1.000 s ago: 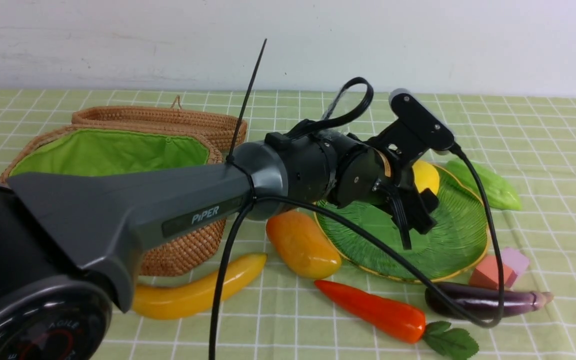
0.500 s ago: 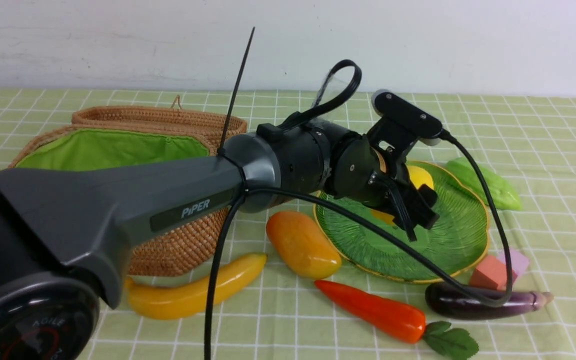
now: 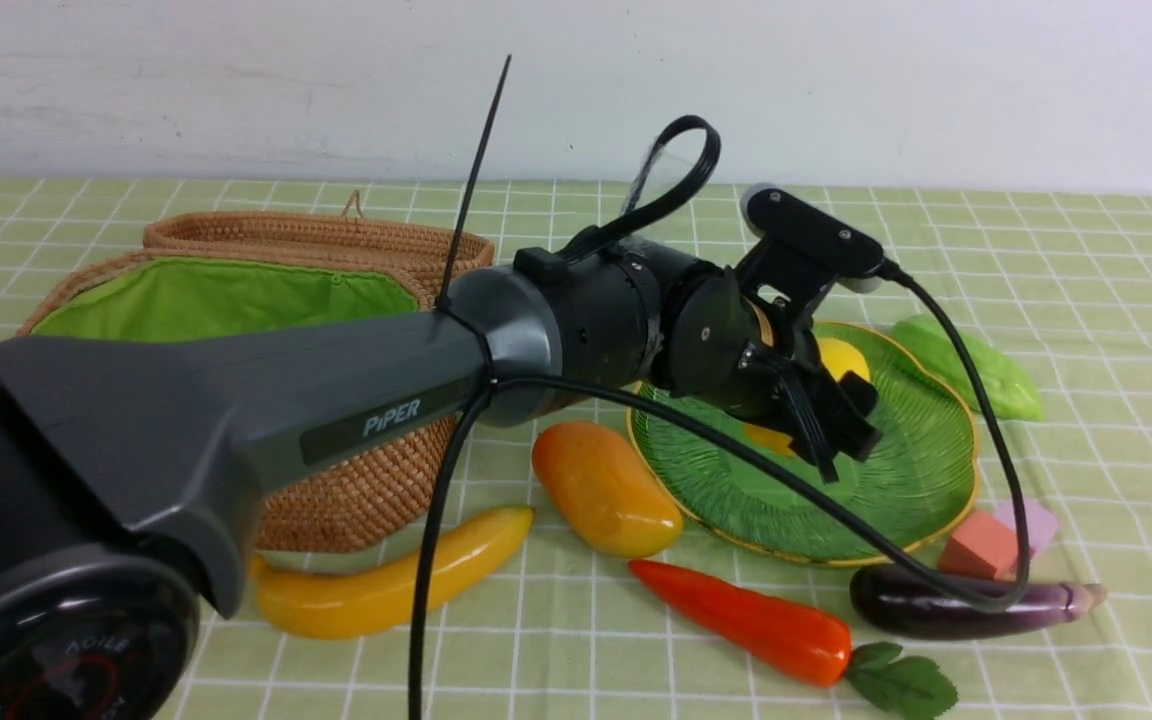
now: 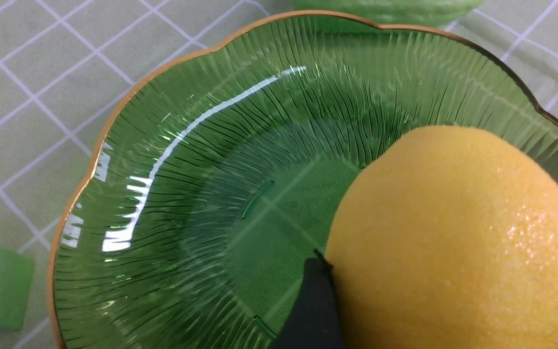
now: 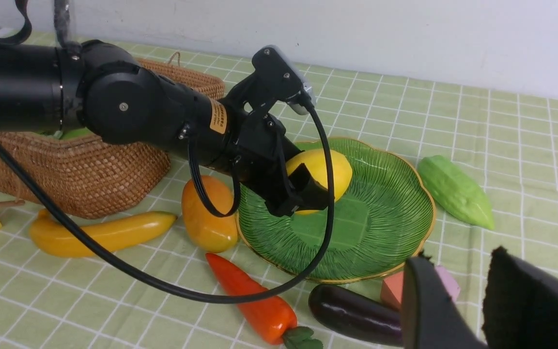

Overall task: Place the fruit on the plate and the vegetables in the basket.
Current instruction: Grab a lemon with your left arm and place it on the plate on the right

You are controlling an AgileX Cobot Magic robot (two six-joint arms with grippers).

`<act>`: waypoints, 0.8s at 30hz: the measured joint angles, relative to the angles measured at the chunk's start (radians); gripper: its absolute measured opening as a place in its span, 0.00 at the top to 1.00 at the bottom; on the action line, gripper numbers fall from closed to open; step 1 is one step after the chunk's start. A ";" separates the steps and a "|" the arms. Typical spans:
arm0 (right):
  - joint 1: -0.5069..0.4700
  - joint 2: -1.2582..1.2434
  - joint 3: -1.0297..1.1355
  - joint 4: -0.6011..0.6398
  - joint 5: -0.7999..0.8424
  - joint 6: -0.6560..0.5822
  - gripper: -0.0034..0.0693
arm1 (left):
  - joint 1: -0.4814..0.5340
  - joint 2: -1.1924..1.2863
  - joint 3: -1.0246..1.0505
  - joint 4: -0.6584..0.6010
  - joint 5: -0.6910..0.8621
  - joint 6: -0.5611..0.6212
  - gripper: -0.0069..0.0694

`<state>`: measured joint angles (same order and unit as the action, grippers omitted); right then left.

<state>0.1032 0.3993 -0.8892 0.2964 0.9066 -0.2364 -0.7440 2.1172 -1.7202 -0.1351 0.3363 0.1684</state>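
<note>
The lemon point(image 5: 328, 165) sits clamped in the left pincer point(image 5: 315, 186), low over the plate point(image 5: 380, 228), perhaps touching the glass. Placing the first fruit is in hand; next the jaws must part, then lift clear.

Bright, soft, even light all over, and the shadows under the eggplant point(image 3: 946, 602) and mango point(image 3: 604, 487) stay faint and short. In the left wrist view, long white glare streaks run across the ribbed glass of the plate point(image 4: 211, 160), and tiny sparkles dot the lemon point(image 4: 453, 242). In the front view, the left arm point(image 3: 236, 420) looms huge and a touch soft. In the right wrist view, the right gripper point(image 5: 458, 271) is a dark, fuzzy-edged blur in the corner.
</note>
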 joint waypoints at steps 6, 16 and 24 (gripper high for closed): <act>0.000 0.000 0.000 0.000 0.000 0.000 0.67 | 0.000 0.000 0.000 0.015 0.009 0.204 0.12; 0.000 0.000 0.000 0.000 0.000 0.000 0.66 | 0.008 0.000 0.000 -0.289 0.078 0.214 0.12; 0.000 0.000 0.000 0.000 0.000 0.000 0.66 | 0.010 0.000 0.000 -0.378 0.149 0.052 0.12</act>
<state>0.1032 0.3993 -0.8892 0.2964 0.9066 -0.2364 -0.7337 2.1172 -1.7202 -0.5130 0.4851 0.2208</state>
